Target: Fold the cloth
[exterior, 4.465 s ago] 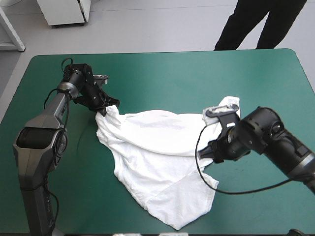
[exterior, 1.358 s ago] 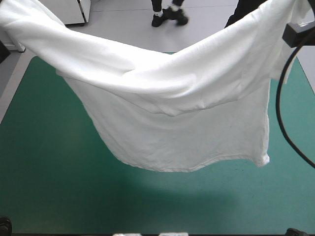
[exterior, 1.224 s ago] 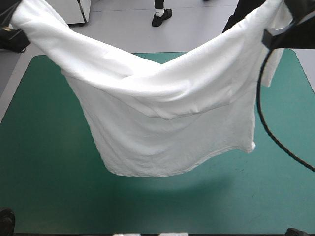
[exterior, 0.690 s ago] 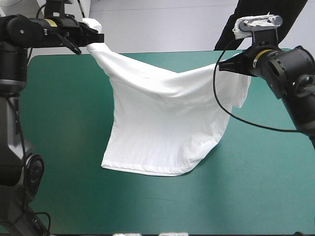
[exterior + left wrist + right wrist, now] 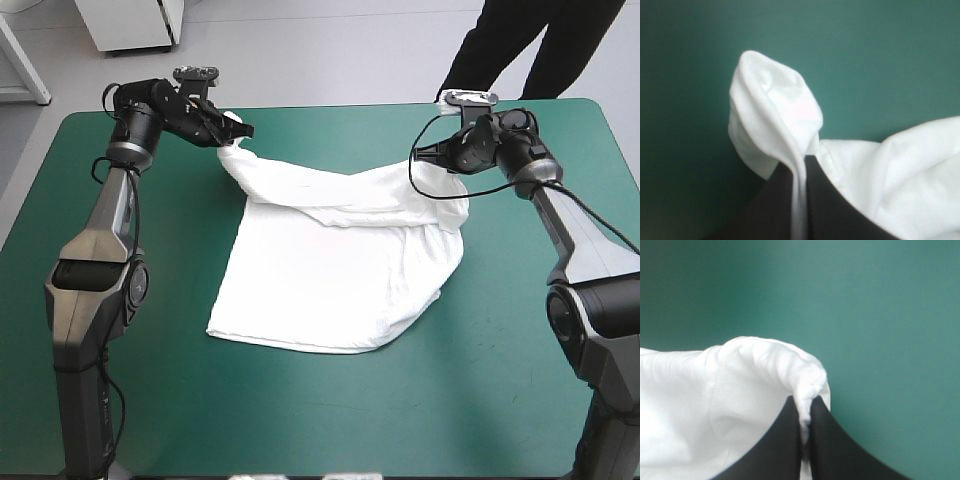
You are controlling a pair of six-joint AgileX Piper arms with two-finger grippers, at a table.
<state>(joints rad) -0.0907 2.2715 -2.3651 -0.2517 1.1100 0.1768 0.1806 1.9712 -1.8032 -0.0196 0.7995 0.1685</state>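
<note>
White cloth, the T-shirt (image 5: 330, 280), lies on the middle of the table (image 5: 120, 400), which has a teal-green cover. Most of the shirt is spread flat on the table. Its hem makes a soft curve on the side toward the table's near edge. The part closest to the table's far edge is bunched into a thick, wrinkly roll. The roll runs from one gripper to the other. I cannot tell if the two held corners touch the table.

The left gripper (image 5: 236, 133) has the corner toward the table's left side. Its black fingers (image 5: 825, 205) are pressed almost together, with a thin strip of shirt pinched between them. A round lump of cloth pokes out past the tips, over the table's cover.

The right gripper (image 5: 425, 158) has the corner toward the table's right side. Its black fingers (image 5: 832, 440) are squeezed nearly together too, with the shirt's edge caught between the tips. A little puff of cloth with a stitched seam sticks out just past them.

Both arms reach in over the table, one from its left side and one from its right, close to its far edge.
</note>
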